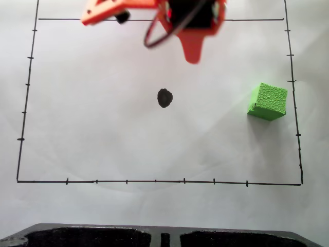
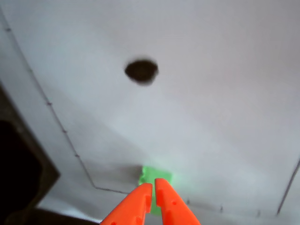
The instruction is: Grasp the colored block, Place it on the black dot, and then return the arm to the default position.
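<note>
Orange gripper (image 2: pixel 153 186) fingertips nearly together with nothing between them, green colored block (image 1: pixel 268 102) near the right edge of the white paper (image 1: pixel 103 128), black dot (image 1: pixel 164 98) at the paper's centre, well apart from the block, arm (image 1: pixel 191 20) at the paper's far edge.
</note>
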### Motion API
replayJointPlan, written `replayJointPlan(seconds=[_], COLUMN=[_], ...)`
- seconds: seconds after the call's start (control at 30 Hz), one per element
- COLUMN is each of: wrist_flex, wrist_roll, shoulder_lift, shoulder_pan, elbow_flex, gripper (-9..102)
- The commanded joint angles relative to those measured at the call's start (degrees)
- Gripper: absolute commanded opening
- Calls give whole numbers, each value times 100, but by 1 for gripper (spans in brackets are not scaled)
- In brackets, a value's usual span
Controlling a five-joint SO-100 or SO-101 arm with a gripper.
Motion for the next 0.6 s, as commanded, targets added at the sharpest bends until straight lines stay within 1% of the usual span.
replayJointPlan(seconds=[0.0,0.2,0.37,0.57], wrist_flex=[132,606,888,844], wrist_roll=[404,1248,1450,1468], shoulder_lift=[-466,-1406,-2145,-2646], shoulder_pan=[-387,-914,-1063,-1187], elbow_flex=[-703,-1573,-2338,-2874], gripper=[0,1,2,4])
